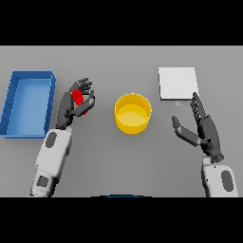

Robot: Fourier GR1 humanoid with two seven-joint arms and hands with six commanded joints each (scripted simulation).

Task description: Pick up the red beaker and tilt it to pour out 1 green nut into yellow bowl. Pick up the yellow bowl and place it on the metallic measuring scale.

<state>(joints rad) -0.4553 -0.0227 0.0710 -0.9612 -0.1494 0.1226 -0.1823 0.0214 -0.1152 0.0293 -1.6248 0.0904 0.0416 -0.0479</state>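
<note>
- The right hand (205,129) hangs over the grey table (104,156) with straight, spread fingers, holding nothing, to the right of the yellow bowl (133,113).
- The yellow bowl stands mid-table, between the two hands.
- The left hand (76,102) has its fingers curled round the red beaker (79,98), left of the bowl.
- A blue tray (27,103) lies at the far left.
- The metallic measuring scale (178,83) sits farthest back, right of the bowl.

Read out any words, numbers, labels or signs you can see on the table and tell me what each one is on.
No text can be read.
The measuring scale has a small pale display strip on its near edge, too small to read.
The yellow bowl, red beaker and blue bin show no markings.
</note>
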